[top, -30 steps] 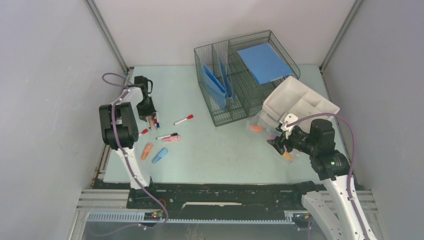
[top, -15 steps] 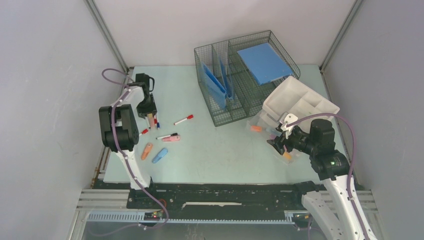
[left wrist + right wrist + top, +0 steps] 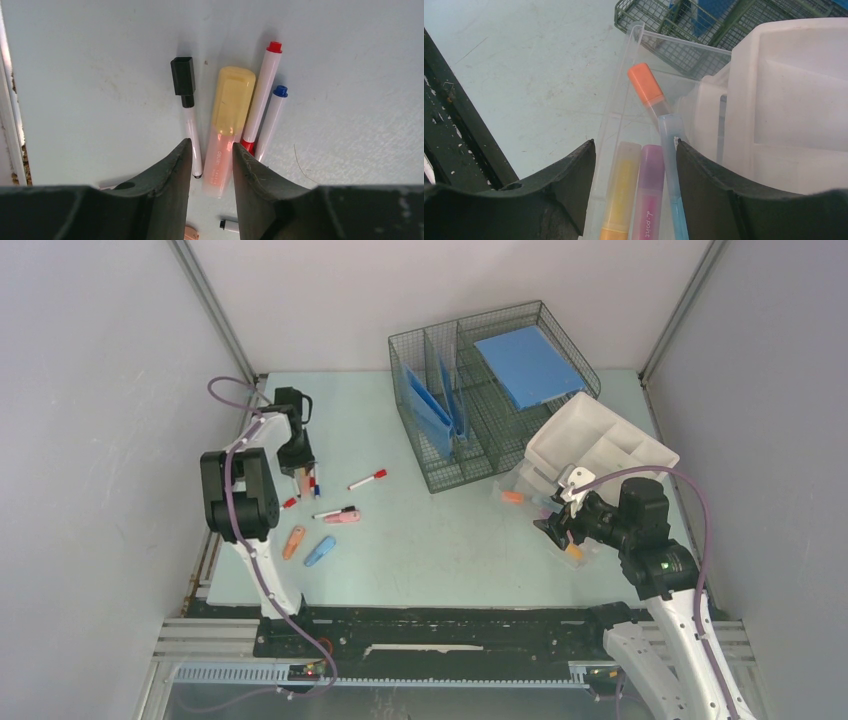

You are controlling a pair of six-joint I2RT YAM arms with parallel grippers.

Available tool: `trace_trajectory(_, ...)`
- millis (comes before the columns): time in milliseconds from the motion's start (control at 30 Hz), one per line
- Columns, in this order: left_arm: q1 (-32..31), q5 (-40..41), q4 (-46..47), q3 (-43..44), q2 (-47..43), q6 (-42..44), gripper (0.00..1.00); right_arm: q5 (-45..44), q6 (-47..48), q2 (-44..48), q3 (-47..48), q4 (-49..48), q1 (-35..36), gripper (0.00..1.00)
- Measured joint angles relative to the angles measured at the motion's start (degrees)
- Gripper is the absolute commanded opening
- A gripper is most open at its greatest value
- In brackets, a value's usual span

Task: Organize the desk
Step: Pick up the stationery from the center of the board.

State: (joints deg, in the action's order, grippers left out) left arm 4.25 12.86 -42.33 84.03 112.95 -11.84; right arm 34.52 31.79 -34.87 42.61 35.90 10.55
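Note:
The pale green desk (image 3: pixel 430 530) carries loose pens at its left. My left gripper (image 3: pixel 300 480) is down on a row of four parallel pens. Its jaws (image 3: pixel 212 152) are part open around a yellow-capped highlighter (image 3: pixel 231 107) and the tail of a black-capped marker (image 3: pixel 189 120), both lying flat. A red marker (image 3: pixel 262 92) and a blue marker (image 3: pixel 272 120) lie just right of the jaws. My right gripper (image 3: pixel 553 530) hovers open (image 3: pixel 635 150) over a clear tray (image 3: pixel 621 107) holding yellow (image 3: pixel 621 190), pink (image 3: pixel 649 190), blue and orange highlighters.
A wire basket (image 3: pixel 480 400) with blue folders stands at the back. A white organizer (image 3: pixel 600 445) leans on the clear tray. More pens lie nearby: a red-capped marker (image 3: pixel 367 479), a pink one (image 3: pixel 343 517), an orange one (image 3: pixel 293 542), a blue one (image 3: pixel 320 551).
The left gripper has edged slightly right and nearer over the pen row. The right arm has not moved.

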Motion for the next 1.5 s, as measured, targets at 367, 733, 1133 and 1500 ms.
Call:
trace_trajectory(367, -0.17, -1.68, 0.09, 0.11, 2.36, 0.33, 0.35, 0.0, 0.04, 0.0, 0.0, 0.17, 0.0, 0.68)
trace_trajectory(733, 0.96, -3.43, -0.15, 0.22, 3.67, 0.37, 0.4, 0.0, 0.04, 0.0, 0.0, 0.37, 0.0, 0.68)
trace_trajectory(1133, 1.18, -4.85, -0.02, 0.22, 3.63, 0.37, 0.01, 0.0, 0.07, 0.0, 0.0, 0.37, 0.0, 0.68)
trace_trajectory(1500, 1.16, -4.85, 2.95, -4.7, -6.86, -0.81, 0.0, 0.37, 0.07, 0.0, 0.0, 0.5, 0.0, 0.68)
